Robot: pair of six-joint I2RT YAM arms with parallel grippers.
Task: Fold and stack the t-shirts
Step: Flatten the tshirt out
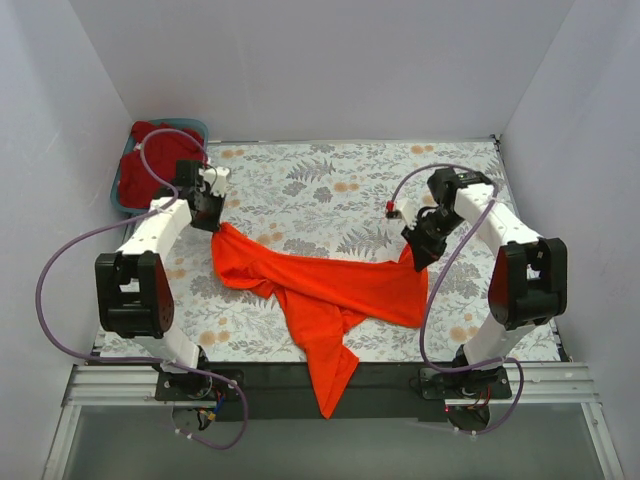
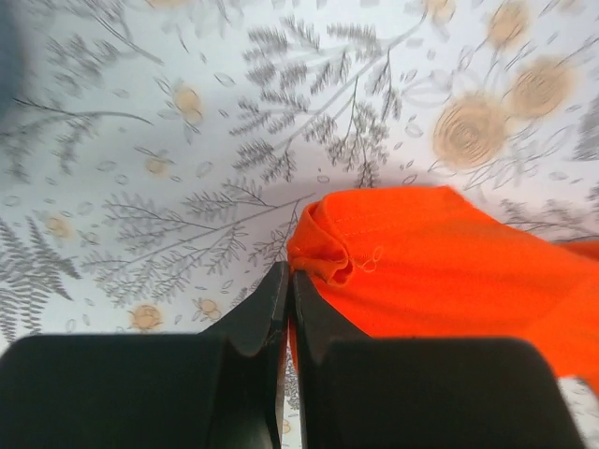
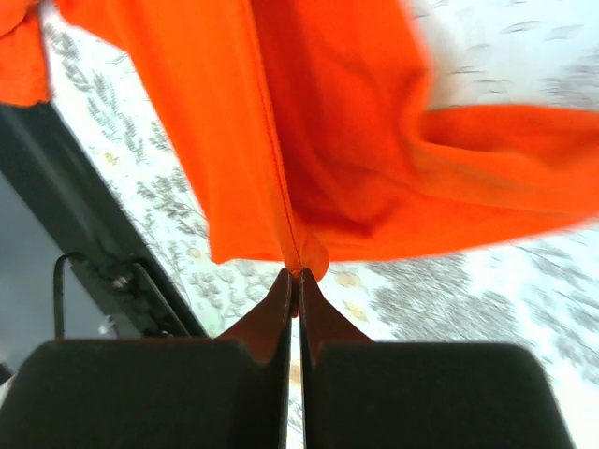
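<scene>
- A blue plastic bin (image 1: 201,129) sat at the table's far left corner, with the crimson t-shirt (image 1: 140,178) bunched inside it and spilling over the rim.
- The left arm (image 1: 150,245) reached from the near left corner toward the left side of the table, a purple cable looping off it.
- The left gripper (image 1: 214,222) (image 2: 288,277) had its two black fingers pressed together on the far left corner of the orange-red t-shirt (image 1: 335,288) (image 2: 449,281). In the left wrist view a small curl of the cloth's hem sat right at the fingertips.
- The floral tablecloth (image 1: 320,180) covered the table and lay bare along the far edge.
- The orange-red t-shirt stretched across the middle of the table, nearer the near edge, rumpled and twisted between the two grippers. One long flap hung over the near edge, across the dark strip there.
- The right gripper (image 1: 418,258) (image 3: 294,277) was clamped on the shirt's right edge, its fingertips meeting on a fold of the cloth (image 3: 318,140), which hung away from them in the right wrist view.
- The right arm (image 1: 515,270) bent in from the near right corner, along the right edge.
</scene>
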